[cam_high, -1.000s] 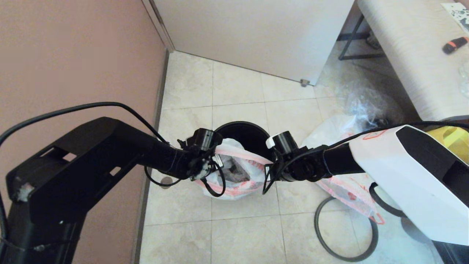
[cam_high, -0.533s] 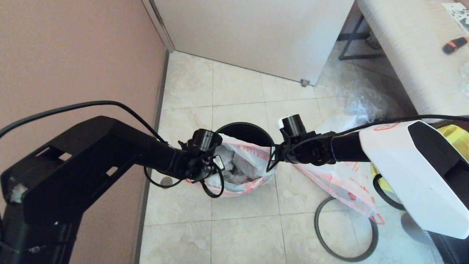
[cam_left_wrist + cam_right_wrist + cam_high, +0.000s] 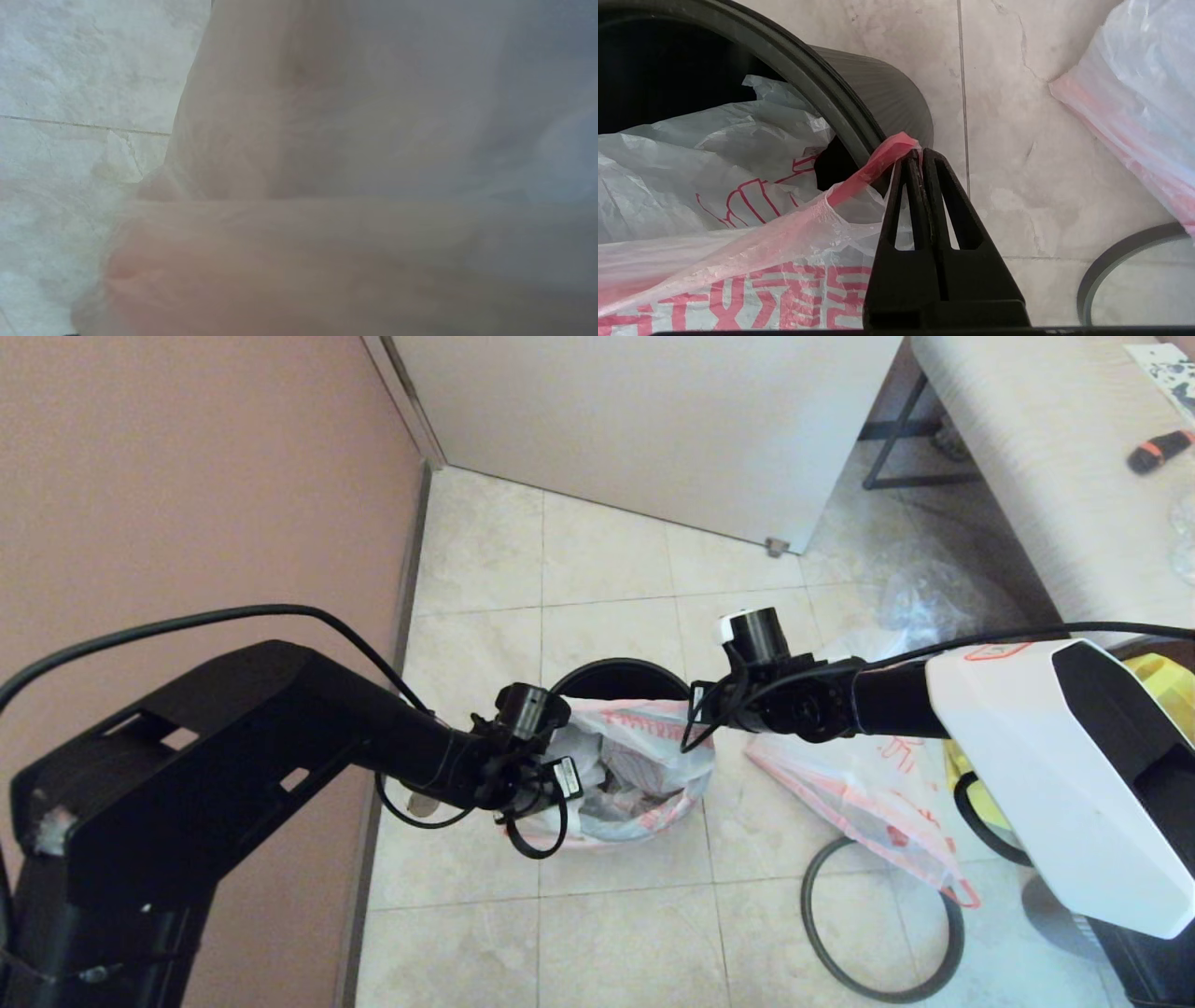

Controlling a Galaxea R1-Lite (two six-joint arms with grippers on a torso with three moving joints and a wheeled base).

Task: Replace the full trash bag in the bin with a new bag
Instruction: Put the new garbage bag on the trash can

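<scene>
Pale beige floor tiles run up to a pinkish wall on the robot's left and a white panel ahead. On them stands the bin [image 3: 618, 678], black and round, its thin grey hoop [image 3: 882, 919] already off and lying flat on the tiles well apart to the right. The full trash bag [image 3: 635, 775] is still mostly in the bin, its rim band lifted between the two arms, mouth stretched wide and facing up, so its long axis runs roughly upright from rim band down to the lumpy bottom. The right gripper [image 3: 920, 156] is clamped tight on the pink-red rim band; the left gripper [image 3: 553, 782] sits at the opposite edge, nearly closed and apparently pinching plastic, though film covers its camera. The new bag [image 3: 864, 803] lies limp on the tiles beside the hoop. Left to do, by my reading: set the full bag aside, line the bin, refit the hoop.
</scene>
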